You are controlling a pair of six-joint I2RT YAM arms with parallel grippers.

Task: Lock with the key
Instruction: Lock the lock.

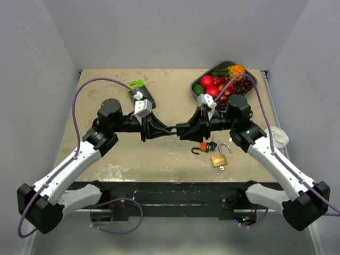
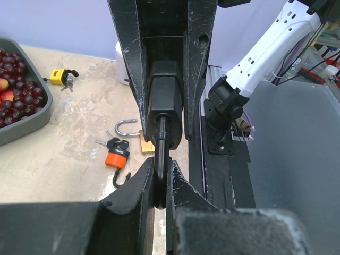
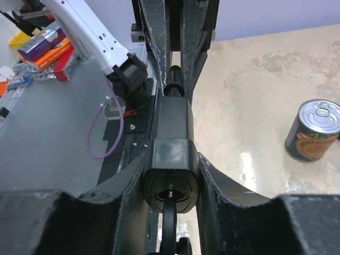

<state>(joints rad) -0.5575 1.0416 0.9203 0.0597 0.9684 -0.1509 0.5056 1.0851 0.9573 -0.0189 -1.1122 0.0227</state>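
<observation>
A black padlock is held in the air between my two grippers above the table's middle. My right gripper is shut on its body. The keyhole end faces the right wrist camera, and a black-headed key sits in the keyhole. In the left wrist view the padlock body sits between the right fingers, and its black shackle runs down into my left gripper, which is shut on it. In the top view the left gripper and right gripper meet tip to tip.
An orange padlock with keys and an open brass padlock lie on the table below the grippers. A yellow padlock lies near the grey fruit tray. A tin can stands at the back left.
</observation>
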